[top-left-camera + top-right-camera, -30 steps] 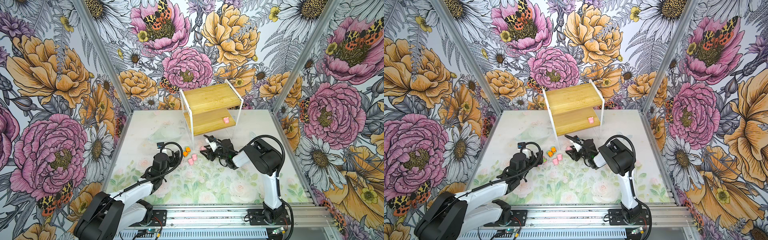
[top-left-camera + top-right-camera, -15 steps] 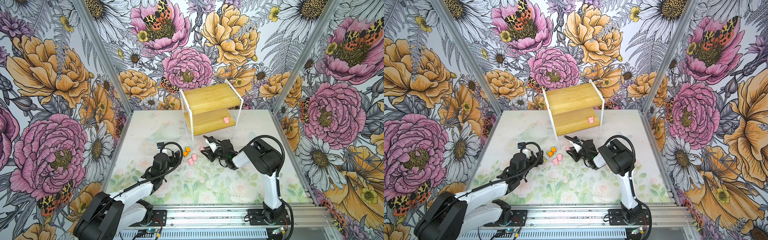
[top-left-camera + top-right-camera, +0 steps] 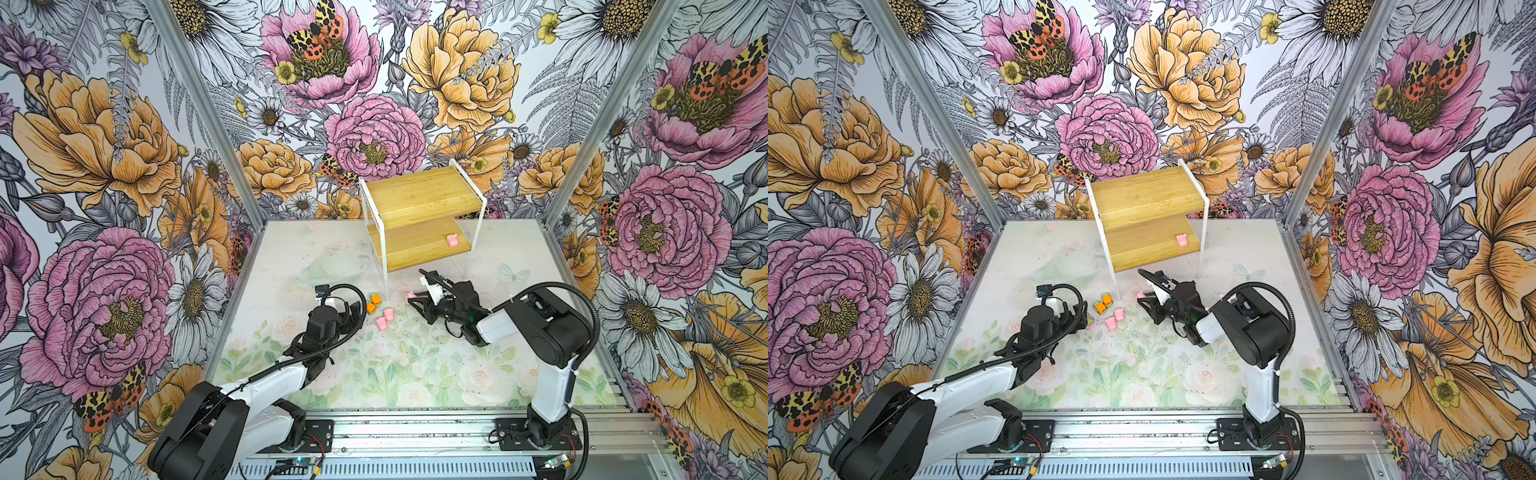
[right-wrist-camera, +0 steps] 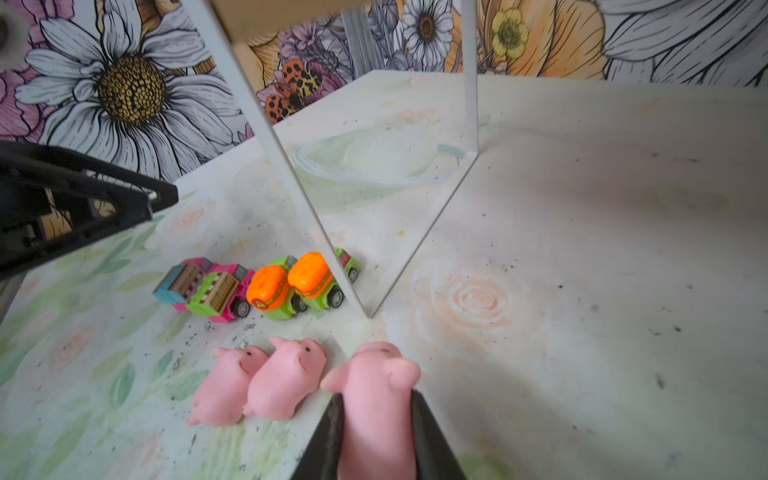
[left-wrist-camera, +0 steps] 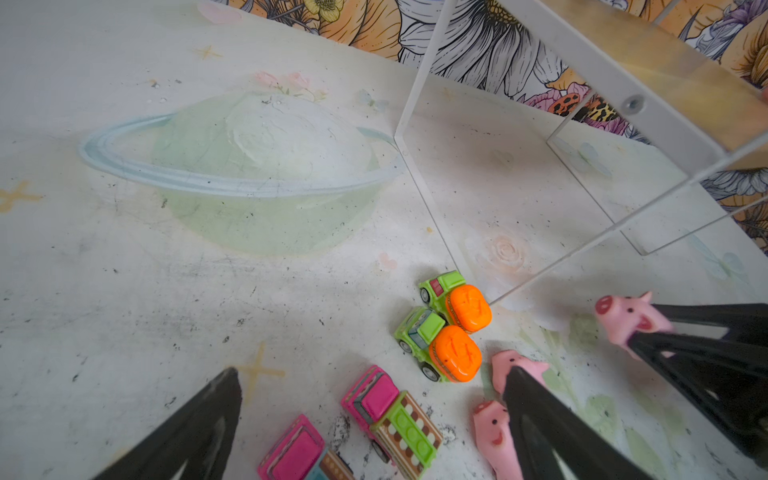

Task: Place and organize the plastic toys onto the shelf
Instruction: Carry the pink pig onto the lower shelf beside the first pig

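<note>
Right gripper (image 4: 376, 401) pinched tight on held pig (image 4: 376, 370), near the shelf (image 3: 419, 195) front leg. Left gripper (image 5: 374, 374) spread wide above pink cars (image 5: 390, 409). Orange cars (image 5: 453, 328) and two loose pigs (image 4: 286, 378) sit on table (image 3: 540, 257). Shelved pig (image 3: 452, 240) on lower tier.

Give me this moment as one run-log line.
right gripper: shut on pig | left gripper: open | shelf: one pig on lower board | table: two pigs, two orange cars, two pink cars

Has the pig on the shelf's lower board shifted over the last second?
No. The pink pig sits at the same spot on the shelf, near the lower board's right end by the white front post.
</note>
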